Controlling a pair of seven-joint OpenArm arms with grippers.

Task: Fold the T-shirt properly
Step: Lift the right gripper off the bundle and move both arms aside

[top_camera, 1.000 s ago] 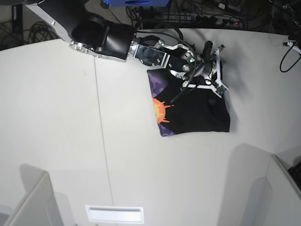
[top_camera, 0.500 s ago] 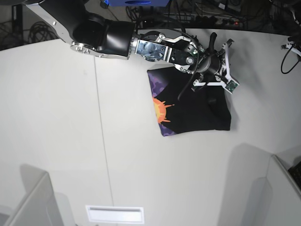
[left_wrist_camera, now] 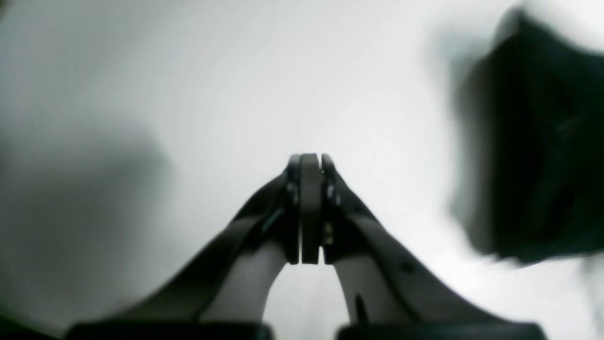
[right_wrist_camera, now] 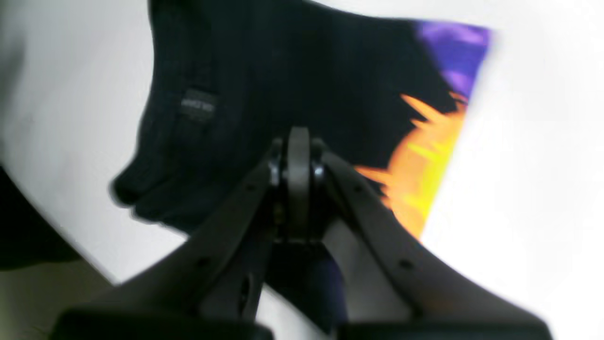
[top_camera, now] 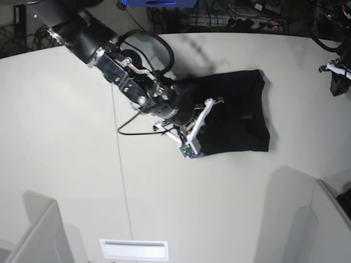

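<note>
My right claw (right_wrist_camera: 298, 156) is pressed shut on nothing above the folded T-shirt (right_wrist_camera: 292, 94); its wrist view alone shows me the purple and orange print, which the arm covers in the base view. My left claw (left_wrist_camera: 309, 163) is also closed and empty, over bare white tabletop (left_wrist_camera: 188, 94). From the base view, the right arm reaches diagonally across the tabletop (top_camera: 66, 142) onto the T-shirt's (top_camera: 241, 109) left edge, with cables behind the tabletop.
</note>
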